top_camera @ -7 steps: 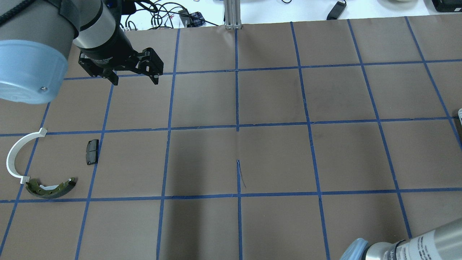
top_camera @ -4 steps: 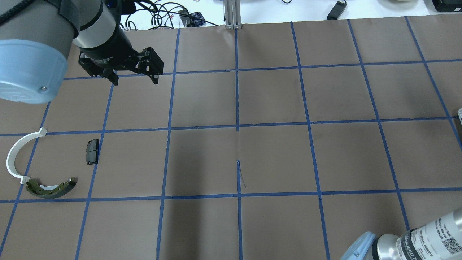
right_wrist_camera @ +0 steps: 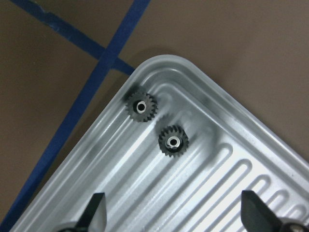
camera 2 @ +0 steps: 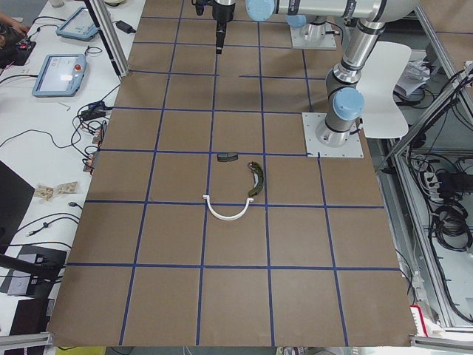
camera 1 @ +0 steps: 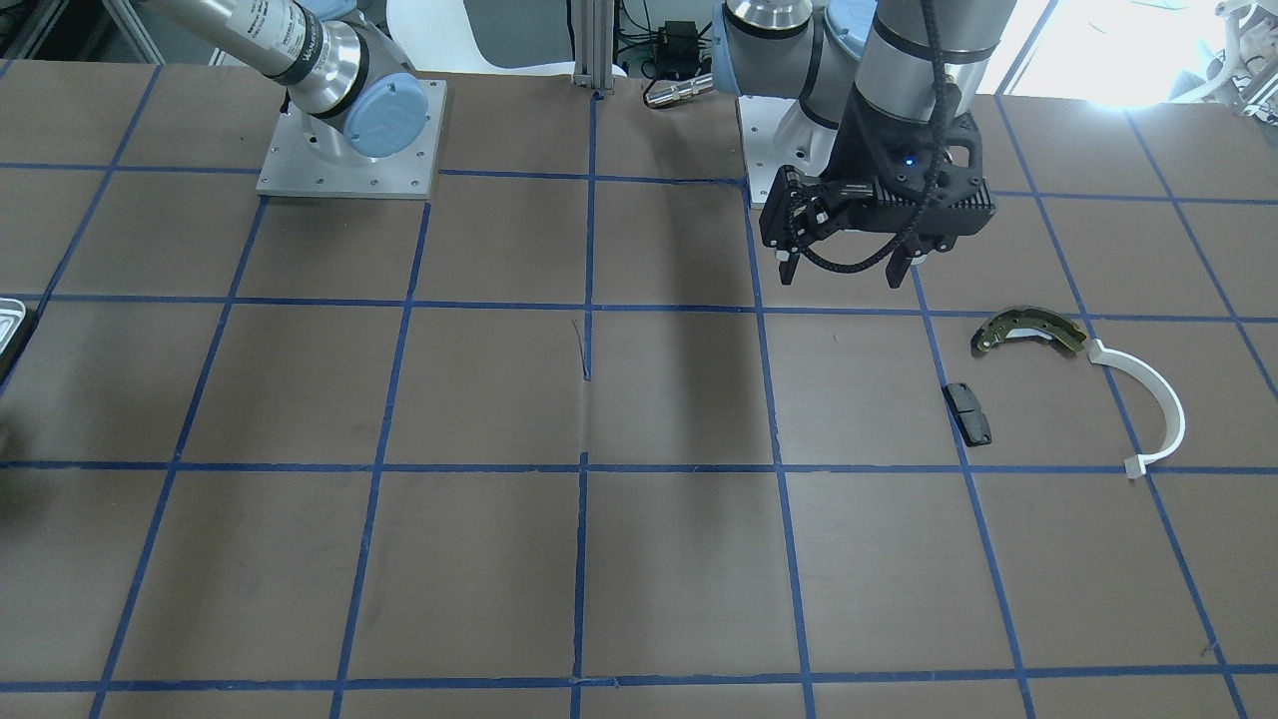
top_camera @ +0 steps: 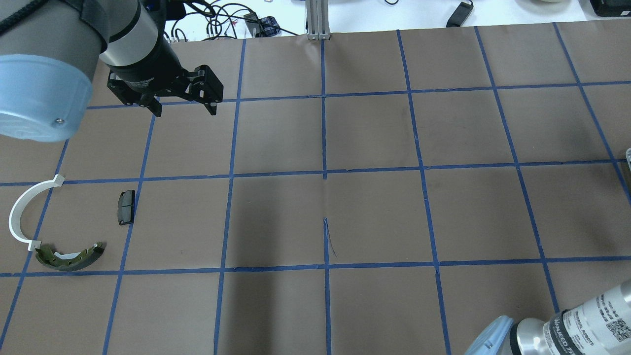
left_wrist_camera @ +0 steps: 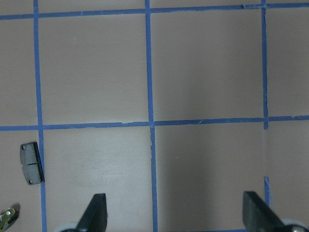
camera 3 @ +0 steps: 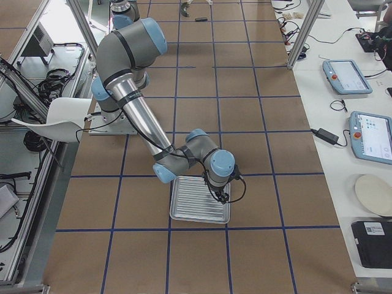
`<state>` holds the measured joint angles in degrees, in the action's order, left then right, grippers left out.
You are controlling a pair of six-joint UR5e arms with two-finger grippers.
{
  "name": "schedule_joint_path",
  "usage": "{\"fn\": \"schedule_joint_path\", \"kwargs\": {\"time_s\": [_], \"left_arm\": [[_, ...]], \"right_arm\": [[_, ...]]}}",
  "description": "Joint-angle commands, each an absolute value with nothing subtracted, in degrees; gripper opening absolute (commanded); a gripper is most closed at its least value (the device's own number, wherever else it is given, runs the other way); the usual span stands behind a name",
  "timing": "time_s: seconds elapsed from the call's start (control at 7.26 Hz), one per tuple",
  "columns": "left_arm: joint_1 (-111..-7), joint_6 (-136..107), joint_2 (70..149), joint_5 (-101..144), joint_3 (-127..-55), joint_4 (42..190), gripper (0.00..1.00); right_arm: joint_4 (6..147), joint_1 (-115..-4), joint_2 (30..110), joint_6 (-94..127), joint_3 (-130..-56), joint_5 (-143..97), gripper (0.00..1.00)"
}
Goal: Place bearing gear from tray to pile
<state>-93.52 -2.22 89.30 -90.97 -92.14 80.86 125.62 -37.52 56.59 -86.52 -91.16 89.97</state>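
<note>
Two small black bearing gears (right_wrist_camera: 141, 107) (right_wrist_camera: 173, 141) lie in a corner of the silvery ribbed tray (right_wrist_camera: 164, 60). My right gripper (right_wrist_camera: 173, 195) is open and hovers above that corner, with nothing between its fingers; the exterior right view shows it (camera 3: 222, 197) over the tray (camera 3: 190, 208). The pile is a brass-and-grey brake shoe (top_camera: 69, 256), a white plastic arc (top_camera: 22, 212) and a black pad (top_camera: 125, 207), at the table's left. My left gripper (top_camera: 185, 112) is open and empty, high above the table, beyond the pile.
The table is brown paper with a blue tape grid. A metal post (top_camera: 318, 19) and cables stand at the far edge. The tray's edge shows at the overhead view's right border (top_camera: 628, 155). The pile also shows in the front view, with the pad (camera 1: 968, 412).
The right arm's forearm has shifted right in the bottom right corner of the overhead view. The left arm and the pile have not moved.
</note>
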Motion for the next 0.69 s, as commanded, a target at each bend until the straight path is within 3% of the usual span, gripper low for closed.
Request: {"fn": "schedule_joint_path", "kwargs": {"time_s": [0.0,0.14,0.41,0.55], "left_arm": [[-93.4,-2.3,89.3,-91.0,-92.1,80.9,1.00],[-93.4,-2.2,89.3,-90.9,-92.1,80.8,1.00],[-93.4,-2.2,89.3,-90.9,-92.2,80.9,1.00],[-93.4,-2.2,89.3,-90.9,-92.2,80.9,1.00]], "right_arm": [[128.7,-38.0,56.7,-84.3,-92.6,88.4,0.95],[128.8,-38.0,56.3,-84.2,-92.6,88.2,0.89],[129.1,-38.0,56.1,-84.4,-92.9,86.5,0.87],[129.1,-38.0,55.8,-84.5,-92.7,86.5,0.80]]}}
